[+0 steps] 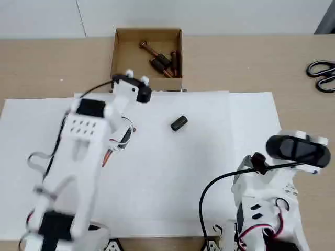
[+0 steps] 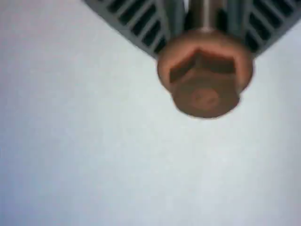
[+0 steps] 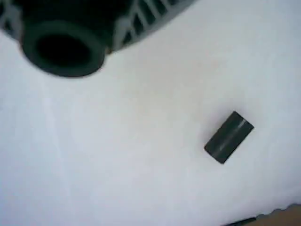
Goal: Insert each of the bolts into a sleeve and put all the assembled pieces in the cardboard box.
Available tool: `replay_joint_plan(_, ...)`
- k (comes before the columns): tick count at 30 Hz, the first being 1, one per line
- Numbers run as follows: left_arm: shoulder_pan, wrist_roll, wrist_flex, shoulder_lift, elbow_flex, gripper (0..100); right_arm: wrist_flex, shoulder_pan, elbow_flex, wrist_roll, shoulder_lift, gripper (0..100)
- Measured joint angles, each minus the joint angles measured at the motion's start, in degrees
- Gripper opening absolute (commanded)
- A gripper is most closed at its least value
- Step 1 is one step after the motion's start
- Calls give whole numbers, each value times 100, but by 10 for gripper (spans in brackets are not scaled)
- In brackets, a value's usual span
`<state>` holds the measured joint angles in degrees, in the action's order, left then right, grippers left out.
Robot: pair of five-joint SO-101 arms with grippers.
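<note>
The coming move turns on bringing two held parts into line. The left gripper (image 2: 203, 14) pinches a copper bolt (image 2: 204, 77) by its shank, and the right gripper (image 3: 89, 21) clamps a black sleeve (image 3: 61, 47). They are well apart, on opposite sides of the white paper (image 1: 157, 188). The bolt's hexagonal head points back toward the left wrist camera and its shank runs up between the ribbed fingers (image 2: 131, 21), so the far end is hidden. The sleeve's open bore faces the right wrist camera, which leaves its axis roughly along that gripper's view. In my judgement neither axis points at the other yet, so both wrists would need turning before the shank can enter the bore. From above, the left arm (image 1: 84, 136) stretches forward over the paper with its wrist near the cardboard box (image 1: 125, 57). The right arm (image 1: 267, 204) sits folded back close to its base at the near edge. A loose sleeve (image 1: 179, 123) lies on its side on the paper between the arms. Its long axis is diagonal and it is nearer the left wrist than the right. Several assembled pieces (image 1: 162, 60) lie in the box.
</note>
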<state>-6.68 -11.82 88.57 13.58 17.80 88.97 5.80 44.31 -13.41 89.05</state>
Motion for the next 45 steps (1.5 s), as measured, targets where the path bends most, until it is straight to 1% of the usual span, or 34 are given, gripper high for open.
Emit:
replay_joint_plan(3, 18, 440, 44, 985, 0, 5, -158, 0, 0, 237, 0, 3)
replay_joint_plan(4, 18, 484, 44, 1292, 0, 5, -229, 0, 0, 255, 0, 3)
replay_joint_plan(10, -9, 360, 0, 2954, 334, 5, -563, -105, 316, 519, -26, 3)
replay_joint_plan(14, 97, 615, -738, 4044, 1143, 5, -703, -571, 510, 545, 70, 3)
replay_joint_plan(20, 176, 1380, -2295, 6084, 3103, 5, -1354, -1160, 1116, 545, 0, 3)
replay_joint_plan(23, 176, 1908, -2734, 7253, 4018, 5, -1662, -1380, 1424, 545, -9, 4)
replay_joint_plan(27, 176, 2532, -2866, 8712, 5081, 5, -2163, -1802, 1934, 545, -9, 4)
replay_joint_plan(28, 176, 2725, -2866, 8888, 5178, 5, -2312, -1899, 2057, 545, -9, 4)
replay_joint_plan(32, 176, 3648, -2927, 8818, 5187, 5, -2875, -2347, 2593, 545, -9, 4)
replay_joint_plan(35, 176, 4167, -2936, 8826, 5187, 5, -3305, -2708, 2866, 545, -18, 4)
replay_joint_plan(39, 176, 4448, -2936, 8826, 5187, 5, -3789, -3103, 3068, 545, -18, 4)
replay_joint_plan(45, 176, 4642, -2936, 8818, 5187, 5, -4316, -3868, 3499, 545, -18, 4)
